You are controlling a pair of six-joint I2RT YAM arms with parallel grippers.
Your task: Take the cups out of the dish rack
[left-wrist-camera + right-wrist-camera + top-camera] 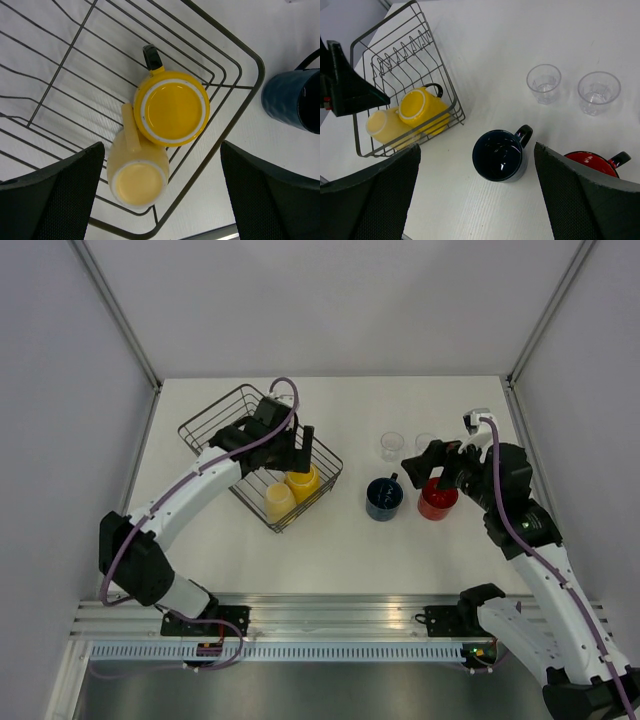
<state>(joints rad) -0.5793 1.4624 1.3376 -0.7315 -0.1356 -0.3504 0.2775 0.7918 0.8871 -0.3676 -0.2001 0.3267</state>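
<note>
Orange-yellow mug (172, 108) sits in the dish rack (225, 418) beneath the left gripper (160, 190)

The rack (212, 408) sits on the left of the surface (330, 555). In its near right corner the rear mug (303, 481) touches the front mug (279, 502). Right of the rack, apart from it, the left mug (384, 497) and right mug (436, 502) stand on the surface. Behind them are the left tumbler (544, 83) and right tumbler (599, 93).

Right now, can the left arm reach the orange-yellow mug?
Probably yes: the open left gripper hangs right above the orange-yellow mug in the dish rack, nothing covering it, though the pale mug lies right beside it.
</note>
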